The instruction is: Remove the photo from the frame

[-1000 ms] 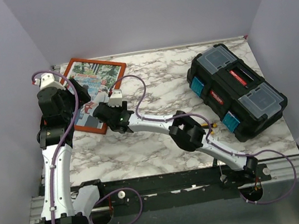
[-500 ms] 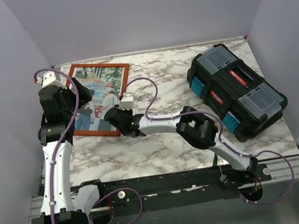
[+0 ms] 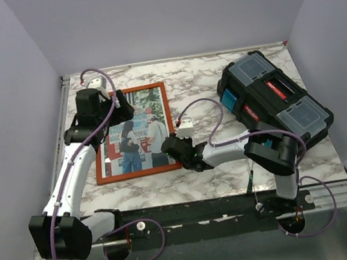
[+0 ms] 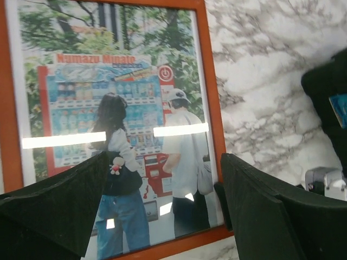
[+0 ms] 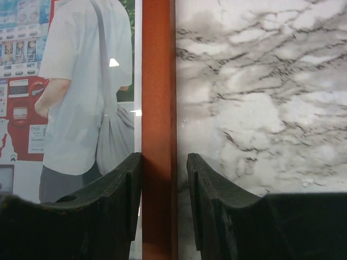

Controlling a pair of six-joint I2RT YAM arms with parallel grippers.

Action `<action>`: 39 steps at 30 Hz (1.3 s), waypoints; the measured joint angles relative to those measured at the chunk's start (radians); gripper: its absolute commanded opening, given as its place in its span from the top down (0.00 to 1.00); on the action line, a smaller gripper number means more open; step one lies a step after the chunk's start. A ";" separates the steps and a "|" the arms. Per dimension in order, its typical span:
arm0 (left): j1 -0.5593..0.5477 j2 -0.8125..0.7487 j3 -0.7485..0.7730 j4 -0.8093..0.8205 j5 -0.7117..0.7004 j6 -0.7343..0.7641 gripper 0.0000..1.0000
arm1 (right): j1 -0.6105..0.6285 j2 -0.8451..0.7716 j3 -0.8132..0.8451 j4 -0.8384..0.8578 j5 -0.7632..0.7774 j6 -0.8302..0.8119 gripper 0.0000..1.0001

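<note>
The frame (image 3: pixel 137 172), photo (image 3: pixel 136 132) unremoved, is found drawn from upper left to centre-left of the table (image 3: pixel 199 80), readied for extraction, its right rail straddled by the right tool (image 5: pixel 164 157), left tool (image 4: pixel 164 160) spread above.

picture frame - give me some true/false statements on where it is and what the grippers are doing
The frame lies flat on the table, the photo facing up. True.
The photo is out of the frame. False: it sits inside it.
The left gripper is shut on the frame. False: it is open, above the photo.
The fingers of the right gripper straddle the frame's right side. True.
The toolbox sits apart from the frame, lids closed. True.
</note>
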 measured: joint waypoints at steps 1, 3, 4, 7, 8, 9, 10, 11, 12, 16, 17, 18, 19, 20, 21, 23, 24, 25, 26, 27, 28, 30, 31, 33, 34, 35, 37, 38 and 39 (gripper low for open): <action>-0.056 0.014 0.003 -0.009 -0.002 0.008 0.15 | 0.000 -0.021 -0.031 0.016 -0.016 0.002 0.58; -0.120 0.018 0.003 -0.022 -0.008 0.018 0.15 | -0.005 -0.055 -0.084 0.052 -0.049 0.007 0.56; -0.157 0.017 0.003 -0.031 -0.012 0.021 0.15 | -0.008 -0.070 -0.105 0.063 -0.062 0.009 0.55; -0.253 0.000 0.002 -0.039 -0.023 0.018 0.16 | -0.013 -0.116 -0.153 0.073 -0.105 0.005 0.43; -0.269 -0.013 -0.003 -0.038 -0.025 0.013 0.16 | -0.013 -0.140 -0.173 0.068 -0.123 -0.002 0.40; -0.284 -0.038 -0.021 -0.029 -0.026 0.000 0.17 | -0.013 -0.168 -0.192 0.056 -0.141 -0.006 0.38; -0.293 -0.070 -0.050 -0.023 -0.026 -0.016 0.17 | -0.013 -0.201 -0.214 0.039 -0.167 -0.016 0.35; -0.300 -0.107 -0.080 -0.020 -0.026 -0.032 0.18 | -0.012 -0.243 -0.243 0.016 -0.191 -0.022 0.32; -0.309 -0.154 -0.124 -0.017 -0.021 -0.057 0.19 | -0.012 -0.278 -0.264 -0.003 -0.206 -0.025 0.30; -0.359 -0.285 -0.277 -0.013 -0.006 -0.166 0.25 | -0.012 -0.482 -0.349 -0.106 -0.233 -0.035 0.29; -0.374 -0.293 -0.299 -0.015 -0.005 -0.182 0.26 | -0.012 -0.534 -0.359 -0.128 -0.233 -0.035 0.29; -0.403 -0.293 -0.322 -0.023 -0.011 -0.215 0.27 | -0.012 -0.582 -0.365 -0.145 -0.233 -0.035 0.29; -0.432 -0.279 -0.334 -0.036 -0.024 -0.238 0.29 | -0.012 -0.628 -0.370 -0.160 -0.233 -0.036 0.29; -0.457 -0.262 -0.338 -0.043 -0.033 -0.258 0.29 | -0.012 -0.674 -0.375 -0.174 -0.233 -0.036 0.29; -0.491 -0.233 -0.337 -0.048 -0.056 -0.280 0.30 | -0.012 -0.719 -0.382 -0.188 -0.233 -0.036 0.29; -0.545 -0.173 -0.323 -0.067 -0.101 -0.322 0.31 | -0.012 -0.798 -0.392 -0.225 -0.234 -0.037 0.30; -0.577 -0.125 -0.303 -0.087 -0.133 -0.341 0.33 | -0.012 -0.833 -0.393 -0.249 -0.233 -0.037 0.29; -0.599 -0.084 -0.282 -0.097 -0.156 -0.356 0.34 | -0.012 -0.865 -0.393 -0.274 -0.233 -0.036 0.29; -0.624 -0.029 -0.254 -0.108 -0.184 -0.379 0.37 | -0.012 -0.895 -0.393 -0.299 -0.233 -0.035 0.30; -0.653 0.030 -0.222 -0.122 -0.211 -0.394 0.37 | -0.012 -0.921 -0.393 -0.327 -0.232 -0.033 0.29; -0.673 0.077 -0.190 -0.132 -0.233 -0.406 0.38 | -0.012 -0.946 -0.393 -0.356 -0.229 -0.030 0.30; -0.719 0.191 -0.112 -0.149 -0.273 -0.425 0.38 | -0.012 -0.993 -0.393 -0.406 -0.223 -0.024 0.30; -0.740 0.238 -0.077 -0.157 -0.294 -0.433 0.39 | -0.012 -1.020 -0.395 -0.428 -0.219 -0.021 0.30; -0.779 0.330 -0.008 -0.177 -0.327 -0.443 0.43 | -0.012 -1.082 -0.402 -0.468 -0.209 -0.011 0.30; -0.792 0.364 0.021 -0.184 -0.338 -0.447 0.46 | -0.012 -1.104 -0.405 -0.481 -0.206 -0.006 0.30; -0.809 0.412 0.055 -0.192 -0.352 -0.454 0.47 | -0.012 -1.133 -0.408 -0.496 -0.203 0.000 0.30; -0.833 0.481 0.098 -0.203 -0.375 -0.466 0.48 | -0.012 -1.175 -0.415 -0.521 -0.201 0.008 0.30; -0.844 0.504 0.108 -0.209 -0.386 -0.473 0.48 | -0.012 -1.192 -0.418 -0.532 -0.200 0.013 0.30; -0.854 0.524 0.113 -0.216 -0.400 -0.481 0.47 | -0.012 -1.204 -0.421 -0.541 -0.198 0.019 0.30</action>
